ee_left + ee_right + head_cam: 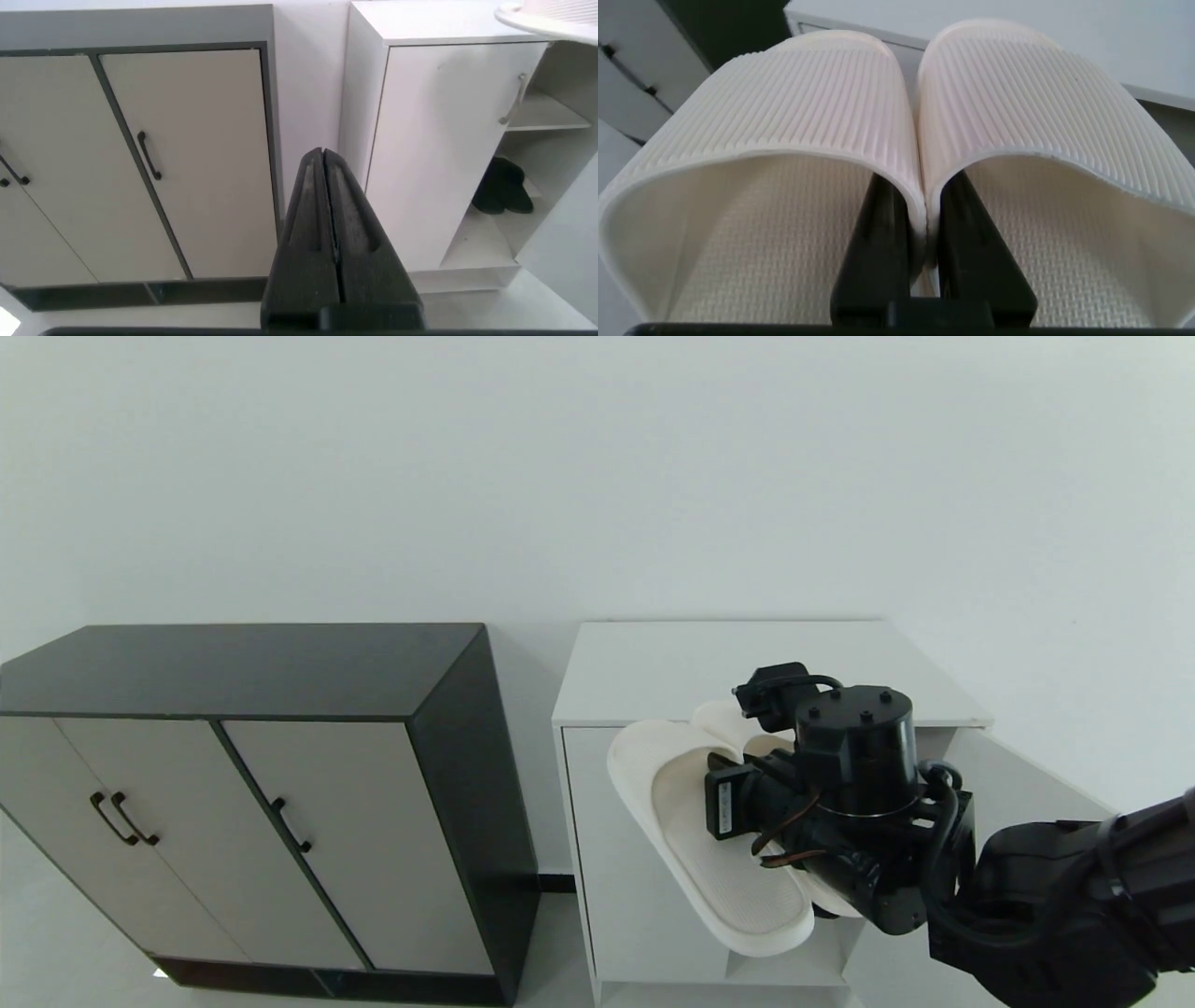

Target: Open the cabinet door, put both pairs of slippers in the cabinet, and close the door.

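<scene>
Now: right gripper [923, 233] pinching the white slippers [738, 877].
Its fingers [878, 252] clamp the pair's touching straps, soles tilted, in front of the white cabinet [747, 663], whose door [439, 140] stands open; the left gripper [324, 215], pressed together, hangs apart.

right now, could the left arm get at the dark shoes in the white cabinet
Probably yes. The white cabinet stands open there, the dark shoes sit on its low shelf, nothing before them. The left gripper is empty, though its shut fingers must open first.
</scene>
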